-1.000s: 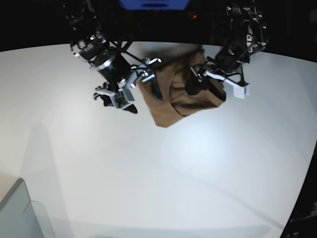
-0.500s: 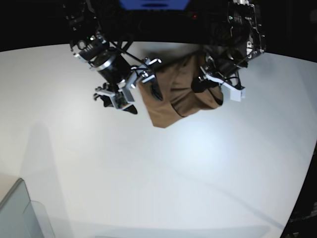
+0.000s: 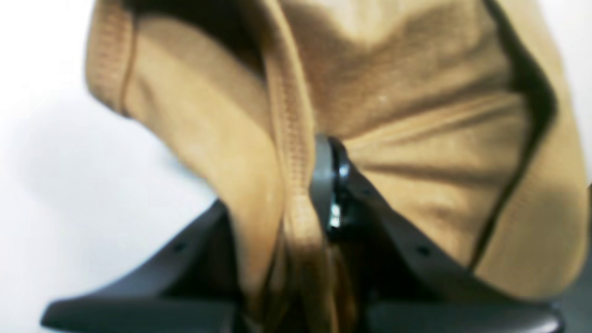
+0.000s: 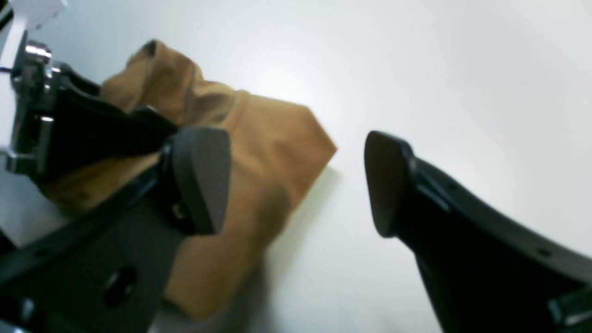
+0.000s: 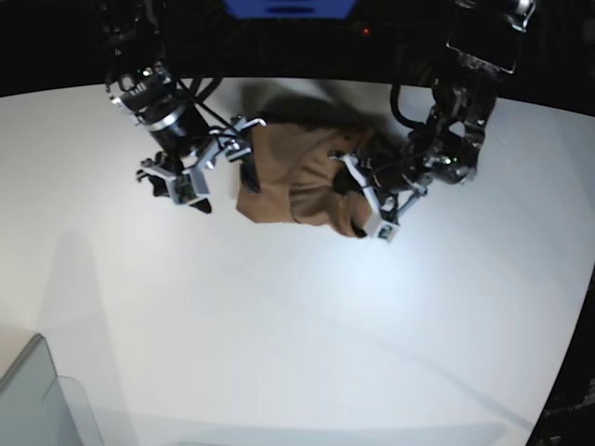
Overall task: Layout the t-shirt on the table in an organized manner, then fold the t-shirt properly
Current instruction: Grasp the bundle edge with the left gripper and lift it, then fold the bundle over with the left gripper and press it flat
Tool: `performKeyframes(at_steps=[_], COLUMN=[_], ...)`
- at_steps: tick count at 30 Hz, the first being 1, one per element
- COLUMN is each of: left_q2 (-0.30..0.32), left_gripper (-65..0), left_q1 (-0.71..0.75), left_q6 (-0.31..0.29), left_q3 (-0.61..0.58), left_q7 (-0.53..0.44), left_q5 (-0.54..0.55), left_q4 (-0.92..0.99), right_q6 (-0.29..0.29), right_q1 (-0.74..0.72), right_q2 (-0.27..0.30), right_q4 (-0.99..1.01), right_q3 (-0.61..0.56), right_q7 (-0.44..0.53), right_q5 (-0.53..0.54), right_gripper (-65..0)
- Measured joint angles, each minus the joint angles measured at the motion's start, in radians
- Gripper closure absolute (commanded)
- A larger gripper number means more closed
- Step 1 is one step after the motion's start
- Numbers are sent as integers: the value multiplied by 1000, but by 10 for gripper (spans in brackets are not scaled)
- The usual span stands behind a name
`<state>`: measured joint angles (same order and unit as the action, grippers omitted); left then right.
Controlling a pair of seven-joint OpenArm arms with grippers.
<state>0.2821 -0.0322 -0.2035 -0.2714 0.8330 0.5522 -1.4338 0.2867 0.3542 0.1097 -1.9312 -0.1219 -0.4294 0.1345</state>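
Two grippers flank the t-shirt (image 5: 297, 177), which sits bunched near the far edge of the table (image 5: 307, 334): the left gripper (image 3: 323, 194) has its fingers pinched narrow on a gathered fold with a ribbed hem, probably to lift and spread the cloth, while the right gripper (image 4: 296, 185) hangs with its fingers wide and empty just beside the shirt's corner. Broad bare tabletop lies toward the near side, so the laying-out would best be drawn that way, clear of the dark far rim.
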Motion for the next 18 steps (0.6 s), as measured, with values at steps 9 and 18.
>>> performKeyframes(at_steps=[9, 18], left_q2=[116, -53], left_gripper=[-3, -3], left_q1=[-430, -571], left_q6=[21, -378], left_q3=[-544, -770], left_q7=[56, -201], left_q5=[-56, -391], left_q4=[26, 248], right_q6=[3, 4], right_q1=[64, 107], right_q2=[-6, -72], right_q4=[-1, -1], right_q3=[233, 426], right_q7=[1, 4], right_q5=[1, 3], right_gripper=[-454, -454])
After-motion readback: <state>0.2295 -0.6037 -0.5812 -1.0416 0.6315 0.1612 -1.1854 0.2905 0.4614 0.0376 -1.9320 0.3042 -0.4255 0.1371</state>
